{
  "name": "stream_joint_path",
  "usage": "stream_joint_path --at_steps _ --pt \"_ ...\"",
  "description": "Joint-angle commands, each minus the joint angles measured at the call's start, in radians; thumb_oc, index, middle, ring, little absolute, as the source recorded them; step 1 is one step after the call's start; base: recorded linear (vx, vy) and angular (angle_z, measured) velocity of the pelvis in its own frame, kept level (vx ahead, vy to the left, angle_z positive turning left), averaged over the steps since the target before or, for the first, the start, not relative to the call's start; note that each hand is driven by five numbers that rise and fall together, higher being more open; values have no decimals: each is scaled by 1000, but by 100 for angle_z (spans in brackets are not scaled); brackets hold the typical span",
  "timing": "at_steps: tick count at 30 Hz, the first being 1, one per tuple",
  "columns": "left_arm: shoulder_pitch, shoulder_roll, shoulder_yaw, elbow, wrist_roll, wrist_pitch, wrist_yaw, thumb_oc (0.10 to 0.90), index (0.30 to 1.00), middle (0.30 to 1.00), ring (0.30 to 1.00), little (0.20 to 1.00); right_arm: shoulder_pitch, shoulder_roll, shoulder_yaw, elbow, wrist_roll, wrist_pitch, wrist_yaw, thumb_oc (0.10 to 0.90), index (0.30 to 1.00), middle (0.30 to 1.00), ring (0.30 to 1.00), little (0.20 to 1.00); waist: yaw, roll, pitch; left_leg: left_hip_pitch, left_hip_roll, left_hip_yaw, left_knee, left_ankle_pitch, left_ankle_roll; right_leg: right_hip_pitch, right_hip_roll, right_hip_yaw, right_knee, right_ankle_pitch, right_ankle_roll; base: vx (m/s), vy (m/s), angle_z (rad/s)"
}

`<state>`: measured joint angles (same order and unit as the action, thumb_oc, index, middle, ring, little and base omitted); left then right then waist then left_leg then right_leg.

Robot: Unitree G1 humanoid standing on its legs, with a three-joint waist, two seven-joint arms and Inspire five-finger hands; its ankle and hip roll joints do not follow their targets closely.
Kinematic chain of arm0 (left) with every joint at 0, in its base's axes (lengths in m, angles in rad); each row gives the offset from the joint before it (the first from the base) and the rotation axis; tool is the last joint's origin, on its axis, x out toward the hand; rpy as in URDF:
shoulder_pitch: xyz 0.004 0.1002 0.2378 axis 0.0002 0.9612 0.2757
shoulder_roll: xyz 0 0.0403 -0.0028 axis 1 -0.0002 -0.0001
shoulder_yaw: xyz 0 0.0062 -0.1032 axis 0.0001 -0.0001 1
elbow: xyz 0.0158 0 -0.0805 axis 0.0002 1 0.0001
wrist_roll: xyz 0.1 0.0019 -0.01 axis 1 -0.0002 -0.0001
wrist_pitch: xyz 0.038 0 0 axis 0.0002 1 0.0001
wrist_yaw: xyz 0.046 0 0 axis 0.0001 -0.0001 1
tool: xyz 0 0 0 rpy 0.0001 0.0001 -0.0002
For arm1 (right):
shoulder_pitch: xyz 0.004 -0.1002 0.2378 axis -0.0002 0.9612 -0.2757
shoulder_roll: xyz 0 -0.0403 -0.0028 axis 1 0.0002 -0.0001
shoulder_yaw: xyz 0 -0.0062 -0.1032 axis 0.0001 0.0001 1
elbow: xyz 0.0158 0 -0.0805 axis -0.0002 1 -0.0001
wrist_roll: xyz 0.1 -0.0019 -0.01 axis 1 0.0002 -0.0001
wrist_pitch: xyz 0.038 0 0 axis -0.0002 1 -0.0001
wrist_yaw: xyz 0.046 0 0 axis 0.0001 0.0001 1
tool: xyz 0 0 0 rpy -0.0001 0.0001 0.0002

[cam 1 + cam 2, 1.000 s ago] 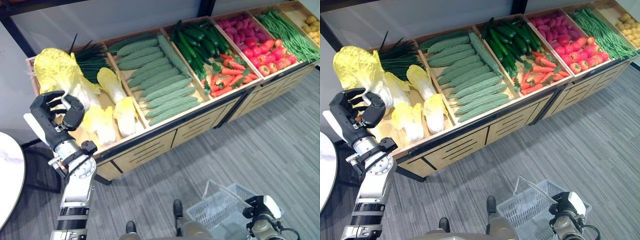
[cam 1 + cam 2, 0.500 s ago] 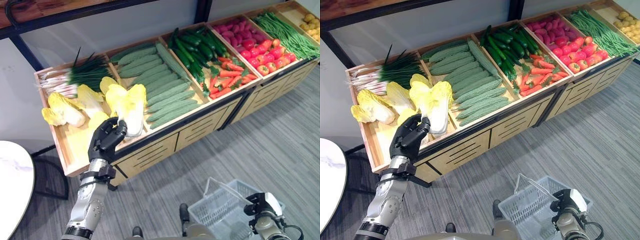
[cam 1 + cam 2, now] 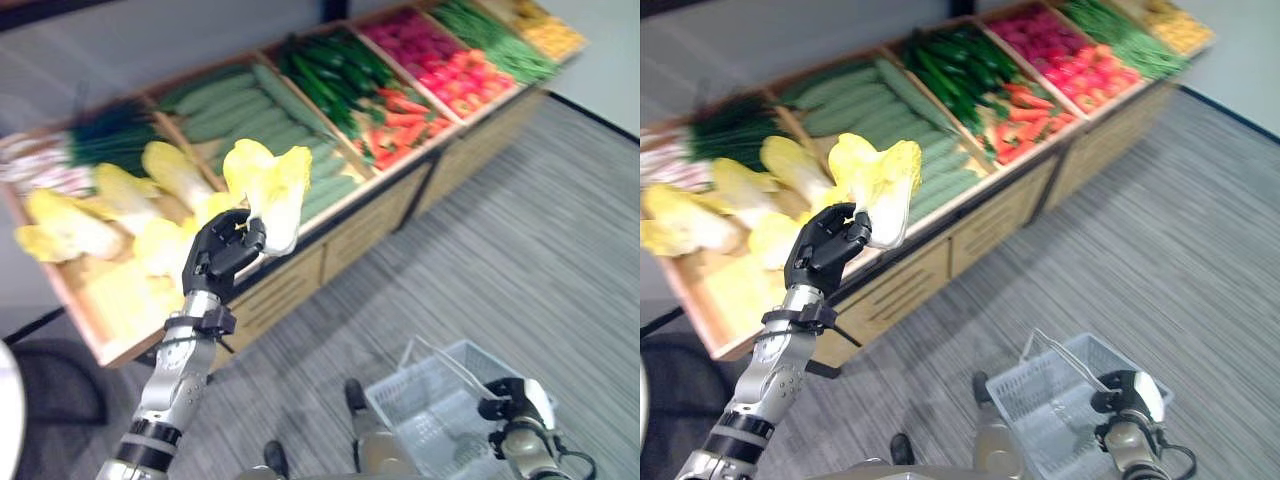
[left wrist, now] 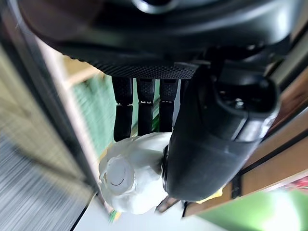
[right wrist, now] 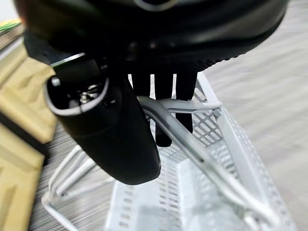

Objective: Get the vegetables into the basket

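Since half a second ago we see our left hand (image 3: 222,250) carry the pale yellow, ruffled-leaf napa cabbage (image 3: 272,190) farther off the slanted wooden produce stand (image 3: 380,205), fingers and thumb curled round its smooth white stem. Other cabbages (image 3: 120,215) lie in the stand's near bin. Our right hand (image 5: 120,120) hooks round the metal handle (image 5: 192,149) of the perforated white plastic basket (image 3: 430,420).

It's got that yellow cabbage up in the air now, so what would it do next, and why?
Probably swing the left hand rightward and down toward the basket. The cabbage is already clamped in its fingers and lifted clear of the stand, while the right hand holds the basket's handle low by the floor.
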<state>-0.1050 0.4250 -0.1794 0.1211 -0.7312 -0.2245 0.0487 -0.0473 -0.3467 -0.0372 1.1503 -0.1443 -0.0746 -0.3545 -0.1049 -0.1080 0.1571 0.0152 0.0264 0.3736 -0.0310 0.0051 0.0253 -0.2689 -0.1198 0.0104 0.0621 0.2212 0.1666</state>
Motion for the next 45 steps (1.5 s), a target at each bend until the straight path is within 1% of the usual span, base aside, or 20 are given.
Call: stream_joint_path --at_steps 1,2,5,6,8,15,20,23,26,27,28,29,30,32,34,36,38,40,41,45 --pt "-40 43 78 -150 20 -104 -20 400 300 300 300 300 33 -64 63 21 -14 14 10 400 300 300 300 300 45 34 2 -26 36 -42 40 -55 -28 94 -104 -111 65 -93 22 -85 112 -96" --pt "-28 52 97 -166 27 -101 -21 400 300 300 300 300 26 -65 65 34 -12 16 10 400 300 300 300 300 60 49 -6 -20 47 -17 30 -65 -35 119 -128 -176 127 -141 21 -45 64 -89" --pt "-15 60 111 -172 35 -98 -30 400 300 300 300 300 24 -65 71 39 -17 18 15 400 300 300 300 300 68 42 -14 -14 50 14 24 -59 -39 132 -131 -187 131 -144 27 -13 -11 -78" --pt "-4 58 122 -177 41 -96 -38 400 300 300 300 300 21 -65 72 34 -21 18 16 400 300 300 300 300 74 34 -23 -3 52 44 19 -59 -47 144 -135 -222 78 -122 36 29 -66 -54" --pt "5 57 130 -180 52 -92 -43 400 300 300 300 300 23 -63 75 34 -26 21 21 400 300 300 300 300 72 32 -30 9 50 61 16 -58 -51 159 -125 -234 38 -129 37 55 -102 -37" --pt "-2 32 116 -185 41 -88 -58 400 300 300 300 300 46 -75 61 16 -23 25 19 400 300 300 300 300 42 48 -37 31 78 86 6 -32 -83 194 -76 -229 -50 -147 22 39 -140 -34" --pt "-13 23 97 -185 16 -84 -73 400 300 300 300 300 71 -102 37 -16 -18 23 7 400 300 300 300 300 12 77 -40 49 116 97 -1 -1 -114 204 -39 -214 -49 -174 2 30 -157 -8" --pt "-35 5 70 -175 3 -83 -72 400 300 300 300 300 83 -130 29 -65 -21 20 -9 400 300 300 300 300 -7 105 -34 47 149 99 1 33 -143 204 -5 -205 -43 -203 -21 -3 -225 -18" --pt "-60 -8 55 -166 -5 -83 -75 400 300 300 300 300 86 -153 24 -95 -18 16 -24 400 300 300 300 300 -15 117 -22 24 188 87 62 39 -167 208 21 -205 -36 -227 -45 -20 -255 -8" --pt "-65 -8 49 -158 -2 -84 -76 400 300 300 300 300 73 -174 43 -141 -33 12 -25 400 300 300 300 300 -5 114 -5 -8 193 30 146 60 -162 205 41 -184 -29 -223 -72 -36 -223 -8" --pt "-65 -8 49 -158 -2 -85 -76 400 300 300 300 300 72 -175 43 -142 -33 13 -25 400 300 300 300 300 -5 114 -5 -10 194 29 148 60 -162 204 42 -184 -29 -222 -73 -29 -170 -25" --pt "-68 -11 38 -160 -4 -88 -73 400 300 300 300 300 34 -200 61 -144 -37 12 -33 400 300 300 300 300 31 116 8 -51 133 -151 160 60 -151 212 49 -141 -28 -228 -80 6 -28 -35" --pt "-68 -11 39 -160 -4 -88 -73 400 300 300 300 300 33 -200 61 -144 -36 12 -33 400 300 300 300 300 30 116 5 -56 132 -152 159 63 -150 208 48 -141 -29 -225 -80 26 -45 -65" --pt "-47 -11 46 -165 -9 -98 -68 400 300 300 300 300 4 -213 77 -165 -36 1 -38 400 300 300 300 300 57 108 4 -96 95 -299 103 39 -132 209 55 -72 -34 -224 -75 69 -34 -84" --pt "-42 -13 44 -170 -17 -102 -69 400 300 300 300 300 0 -214 84 -170 -38 0 -39 400 300 300 300 300 61 109 0 -107 102 -312 85 57 -132 207 58 -61 -33 -225 -75 94 9 -88" --pt "-42 -16 35 -183 -16 -107 -65 400 300 300 300 300 -8 -223 96 -198 -47 -8 -44 400 300 300 300 300 77 115 3 -156 97 -408 24 116 -140 220 69 -23 -35 -235 -77 167 59 -64" --pt "-32 -16 36 -194 -16 -111 -64 400 300 300 300 300 -14 -227 111 -208 -62 -11 -42 400 300 300 300 300 95 124 6 -174 83 -485 -2 138 -147 231 78 11 -33 -244 -77 134 81 -45" --pt "-23 -15 45 -197 -16 -113 -72 400 300 300 300 300 -12 -226 113 -218 -65 -18 -37 400 300 300 300 300 103 126 8 -173 74 -503 1 138 -151 242 82 43 -32 -252 -77 107 116 -84" --pt "-12 -12 47 -200 -20 -112 -76 400 300 300 300 300 -11 -225 118 -236 -71 -18 -31 400 300 300 300 300 106 124 6 -163 68 -510 7 117 -139 245 83 65 -30 -258 -73 97 158 -119" --pt "-1 -3 38 -200 -16 -111 -84 400 300 300 300 300 13 -210 108 -248 -69 -23 -18 400 300 300 300 300 101 115 -9 -147 58 -474 19 100 -126 260 58 88 -34 -262 -60 92 177 -53"
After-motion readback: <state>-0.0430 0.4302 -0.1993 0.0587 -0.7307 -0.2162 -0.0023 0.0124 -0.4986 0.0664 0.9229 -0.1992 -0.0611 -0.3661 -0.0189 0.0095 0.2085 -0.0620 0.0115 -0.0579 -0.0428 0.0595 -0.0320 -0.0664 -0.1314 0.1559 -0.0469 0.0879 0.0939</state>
